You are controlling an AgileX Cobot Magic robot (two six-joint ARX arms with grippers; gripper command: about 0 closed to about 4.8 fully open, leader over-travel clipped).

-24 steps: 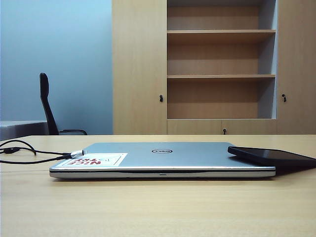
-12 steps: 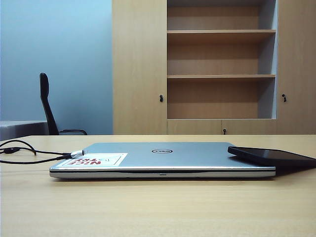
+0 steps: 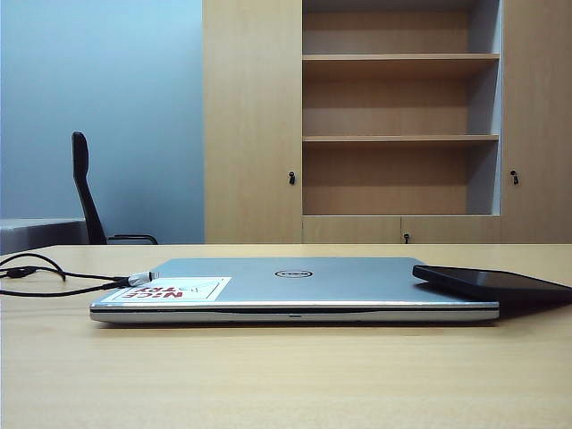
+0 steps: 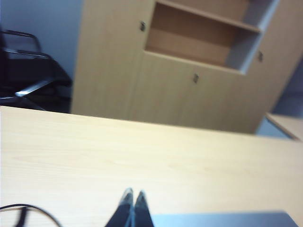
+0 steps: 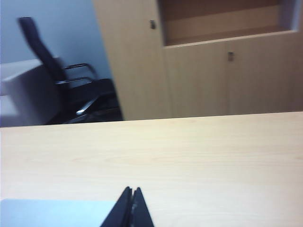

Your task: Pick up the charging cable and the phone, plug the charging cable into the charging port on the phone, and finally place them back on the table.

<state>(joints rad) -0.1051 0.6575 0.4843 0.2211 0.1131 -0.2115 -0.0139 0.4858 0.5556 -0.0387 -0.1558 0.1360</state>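
Two grippers, both pinched together and empty, above the light beige wooden table (image 3: 286,375).
Left gripper (image 4: 133,195) near the thin black charging cable (image 4: 28,211); right gripper (image 5: 131,191) high above the table, short of the silver laptop (image 5: 52,213).

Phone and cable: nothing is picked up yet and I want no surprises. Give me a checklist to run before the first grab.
1. Phone reachable, lying half on the laptop: ok.
2. Cable plug resting at the laptop's other edge, uncovered: ok.
3. Left gripper open for grasping: not ok, shut.
4. Right gripper open: not ok, shut.
5. Either gripper over its target: not ok, both above the table short of them.
6. Phone's port orientation: cannot tell.
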